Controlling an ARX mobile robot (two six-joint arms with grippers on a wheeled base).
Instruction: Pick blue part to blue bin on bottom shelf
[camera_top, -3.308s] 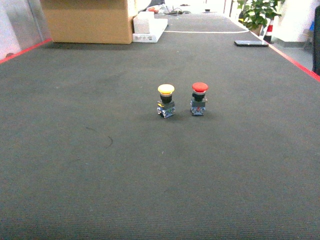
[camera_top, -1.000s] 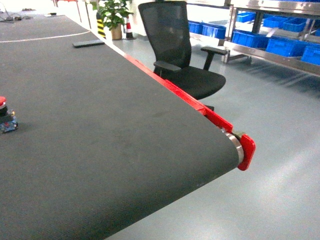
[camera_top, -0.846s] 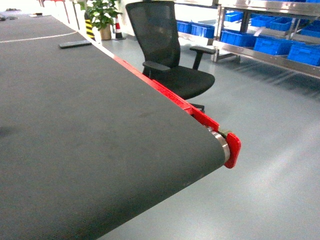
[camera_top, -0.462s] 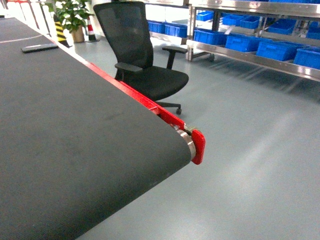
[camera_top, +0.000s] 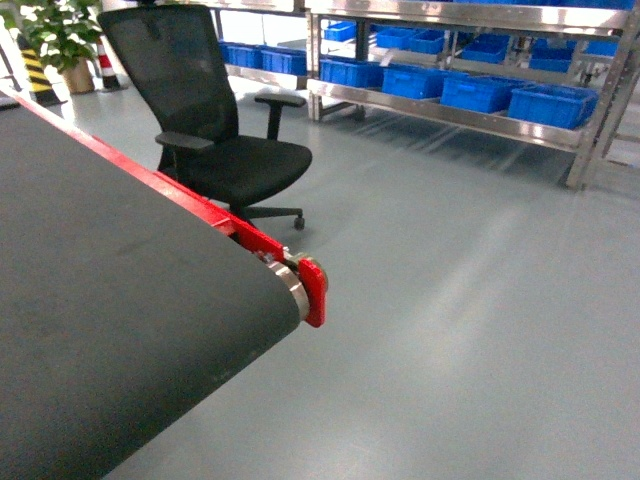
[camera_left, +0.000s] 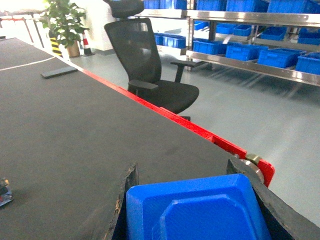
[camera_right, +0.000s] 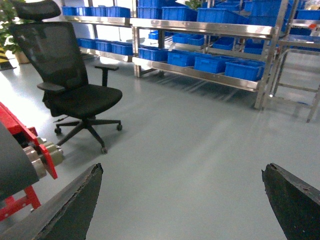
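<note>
Each end effector showed only black fingers: the left end effector (camera_left: 192, 200) had worn, chipped inner edges, and the right end effector (camera_right: 182, 205) had broad, wedge-shaped, rough-edged fingers.

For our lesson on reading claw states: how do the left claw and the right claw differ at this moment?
The left claw has a moulded blue plastic part between its two dark fingers; the right claw has nothing between its fingers, which stand wide apart. The left claw hangs over the dark grey conveyor belt; the right claw hangs over bare grey floor. Both have dark, rough-edged fingers.
</note>
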